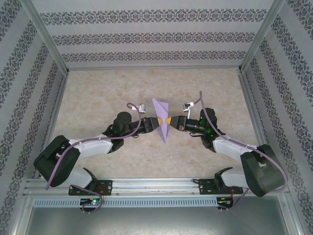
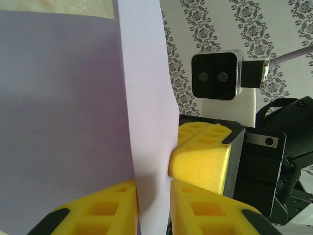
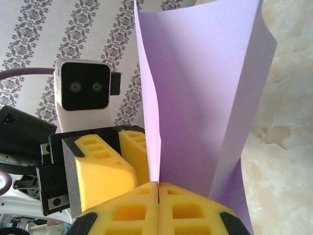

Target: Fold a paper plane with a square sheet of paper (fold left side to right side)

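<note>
The paper plane (image 1: 161, 110) is lavender paper folded into a slim dart. It stands on edge above the table's middle, its point toward the arms. My left gripper (image 1: 157, 121) meets it from the left and my right gripper (image 1: 169, 120) from the right. In the left wrist view the paper plane (image 2: 63, 98) fills the narrow gap of my left gripper (image 2: 154, 196), both yellow pads closing on it. The right gripper's fingers (image 2: 203, 152) press just beyond. In the right wrist view my right gripper (image 3: 158, 188) is shut on the paper plane (image 3: 205, 98), whose layers fan upward.
The beige marbled tabletop (image 1: 98, 93) lies under both arms. Patterned walls (image 1: 146, 36) close in the back and sides. An aluminium rail (image 1: 156, 188) carries the arm bases at the near edge. The left gripper's fingers (image 3: 102, 169) sit close beside the right ones.
</note>
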Available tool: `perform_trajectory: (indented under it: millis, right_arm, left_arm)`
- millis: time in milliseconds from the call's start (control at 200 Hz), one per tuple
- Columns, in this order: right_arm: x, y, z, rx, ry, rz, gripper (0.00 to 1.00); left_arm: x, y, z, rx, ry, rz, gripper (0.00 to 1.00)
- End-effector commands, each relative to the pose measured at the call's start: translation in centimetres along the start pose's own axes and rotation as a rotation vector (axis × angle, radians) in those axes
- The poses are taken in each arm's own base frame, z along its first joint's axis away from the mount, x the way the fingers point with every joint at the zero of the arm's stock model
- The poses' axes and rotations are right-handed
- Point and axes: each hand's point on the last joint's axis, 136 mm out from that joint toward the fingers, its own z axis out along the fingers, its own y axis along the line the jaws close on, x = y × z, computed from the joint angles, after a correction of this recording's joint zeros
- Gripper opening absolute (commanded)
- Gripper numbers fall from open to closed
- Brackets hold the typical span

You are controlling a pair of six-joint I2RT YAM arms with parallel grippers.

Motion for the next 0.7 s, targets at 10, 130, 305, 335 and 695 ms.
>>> perform_trajectory:
  millis: [10, 130, 305, 335, 695]
  right_arm:
    - [0.1, 0.1, 0.2, -0.010, -0.004, -0.008, 0.00]
    - [0.1, 0.0, 0.2, -0.007, -0.007, -0.007, 0.00]
    - [0.2, 0.1, 0.2, -0.012, 0.000, -0.008, 0.02]
    - [0.2, 0.1, 0.2, -0.015, 0.001, -0.007, 0.02]
    - [-1.0, 1.1, -1.4, -0.019, -0.050, -0.026, 0.25]
  left_arm:
    - [-0.6, -1.9, 0.0, 0.029, -0.016, 0.048, 0.21]
    - [-0.6, -1.6, 0.0, 0.011, -0.016, 0.051, 0.18]
    - [-0.6, -1.5, 0.0, 0.007, -0.013, 0.053, 0.13]
    - [-0.5, -1.6, 0.0, 0.009, -0.012, 0.053, 0.12]
    - [-0.8, -1.7, -0.1, 0.016, -0.025, 0.059, 0.01]
